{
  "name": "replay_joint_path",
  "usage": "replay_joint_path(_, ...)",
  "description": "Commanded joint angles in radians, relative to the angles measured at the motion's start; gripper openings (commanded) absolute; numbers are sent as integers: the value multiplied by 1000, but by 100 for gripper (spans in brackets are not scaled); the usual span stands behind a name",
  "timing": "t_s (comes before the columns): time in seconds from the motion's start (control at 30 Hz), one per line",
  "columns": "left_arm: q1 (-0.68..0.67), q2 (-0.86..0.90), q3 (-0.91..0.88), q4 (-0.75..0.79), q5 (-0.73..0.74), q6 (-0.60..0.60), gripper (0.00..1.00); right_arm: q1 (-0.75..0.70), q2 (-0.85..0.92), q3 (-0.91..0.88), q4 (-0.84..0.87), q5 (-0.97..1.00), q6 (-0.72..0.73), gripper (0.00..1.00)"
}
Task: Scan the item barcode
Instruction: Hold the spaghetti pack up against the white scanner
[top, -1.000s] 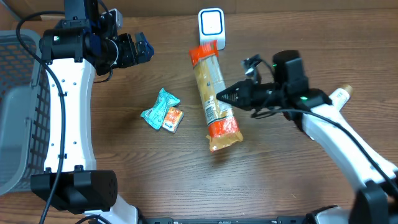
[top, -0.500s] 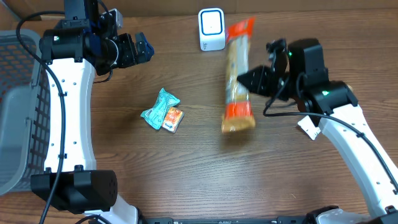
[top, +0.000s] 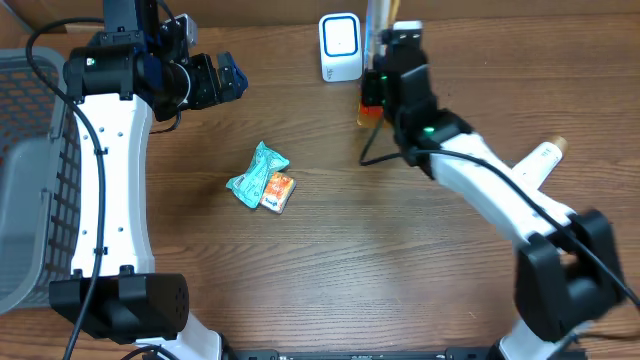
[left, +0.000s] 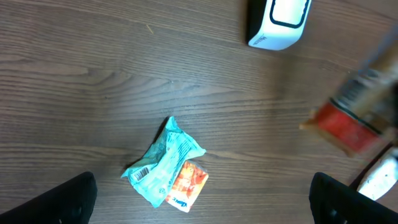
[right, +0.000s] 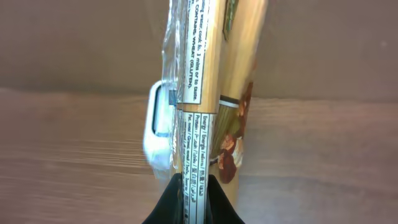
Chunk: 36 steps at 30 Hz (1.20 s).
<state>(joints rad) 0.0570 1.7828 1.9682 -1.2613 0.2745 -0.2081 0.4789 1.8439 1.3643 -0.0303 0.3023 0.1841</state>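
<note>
The right hand (right: 191, 198) is clamped narrow on the pasta packet (right: 208, 93), gripping it by one long edge. A second ago the packet was already held up over the middle of the worktop (top: 330, 280). It is now being carried to the far edge, held close to upright just beside the scanner (top: 341, 45).

In the right wrist view the scanner shows directly behind the packet, partly covered by it. The printed nutrition panel faces the wrist camera. Whether the barcode faces the scanner window cannot be told.

The left hand (top: 222, 78) is spread wide and holds nothing. It is parked near the far left corner, unchanged over the last second. The teal pouch (top: 257, 172) and the orange sachet (top: 278, 191) touching it lie where they were, left of centre.

Judgement: transport is still under way and presentation is in hand. The remaining work is probably to turn or shift the packet until the code meets the scanner face.
</note>
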Motion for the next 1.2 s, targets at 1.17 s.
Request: replay_joint_path(1.17,1,0,17,2,10,-9,100,7,446,341,603,62,-975,4)
